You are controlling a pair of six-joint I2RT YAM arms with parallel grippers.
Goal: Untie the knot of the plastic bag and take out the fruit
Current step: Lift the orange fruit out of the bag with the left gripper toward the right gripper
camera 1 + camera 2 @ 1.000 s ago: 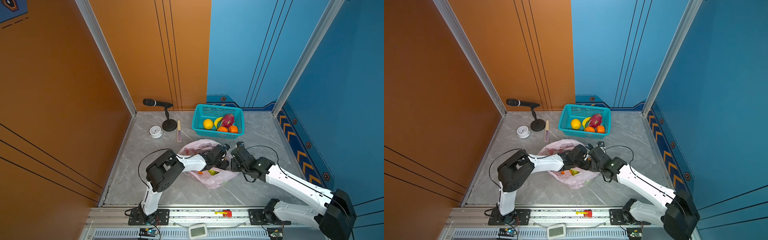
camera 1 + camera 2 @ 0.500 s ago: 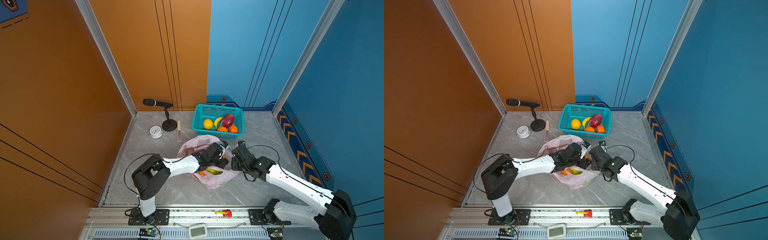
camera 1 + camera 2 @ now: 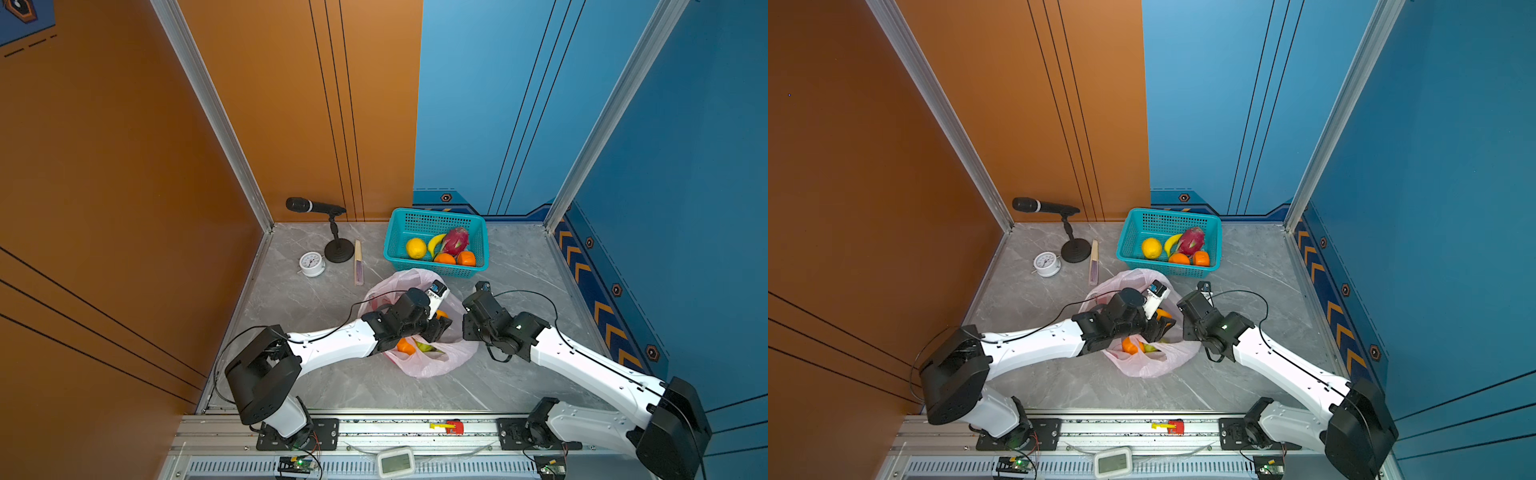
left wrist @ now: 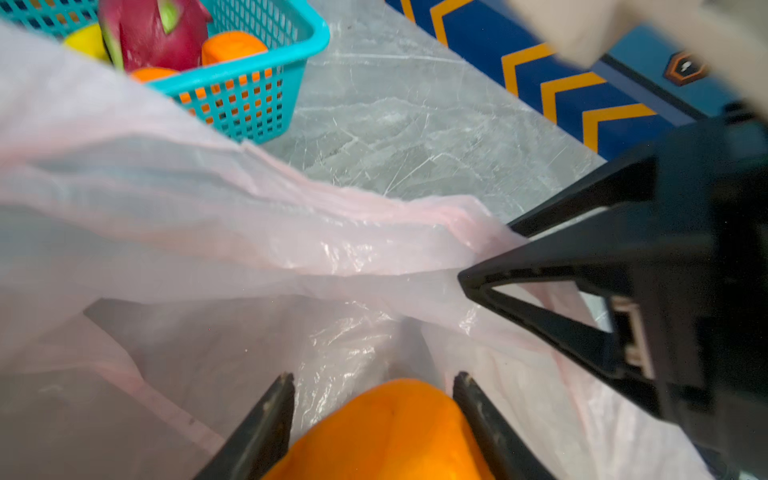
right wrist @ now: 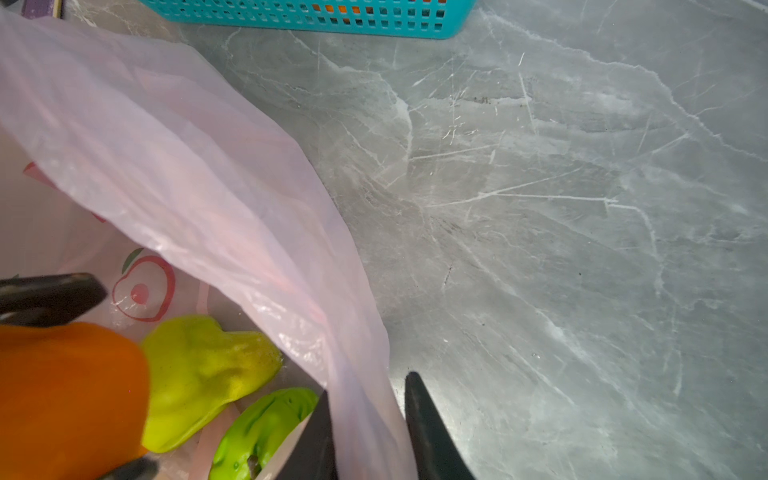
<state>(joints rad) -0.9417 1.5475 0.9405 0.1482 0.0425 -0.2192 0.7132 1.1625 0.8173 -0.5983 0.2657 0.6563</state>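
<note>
Orange panels on one side and blue on the other wall in the grey marbled bench (image 3: 519, 274) I am working over. Near its middle lies the plastic bag (image 3: 432, 368), thin and pale pink, slumped between my two arms with its mouth gaping upward.

My left pincer (image 3: 441, 323) reaches in from the left over that mouth. Its two fingers are closed on the flanks of an orange (image 4: 386, 432), and the left wrist view shows the fruit wedged between them. Whether the orange rests on the other fruit or hangs just above it, I cannot tell.

My right pincer (image 5: 368, 384) comes in from the right and pinches the bag's rim on its own side. The pink film runs up between its nearly closed fingers, and in the left wrist view that rim is drawn taut toward it.

Inside the bag, beside the held orange, a yellow-green pear (image 5: 199, 374) and a bright green fruit (image 5: 262, 428) lie close against each other. A top view shows a second orange (image 3: 405, 345) further in, partly under my left wrist.

Behind the bag, just beside its far edge, stands the teal basket (image 3: 436, 214). It holds a yellow citrus (image 3: 416, 248), a banana (image 3: 434, 243), a dragon fruit (image 3: 455, 240) and two further oranges (image 3: 444, 258) along its near wall. Left of the basket stand a microphone (image 3: 316, 205) on its stand and a small white clock (image 3: 311, 264).
</note>
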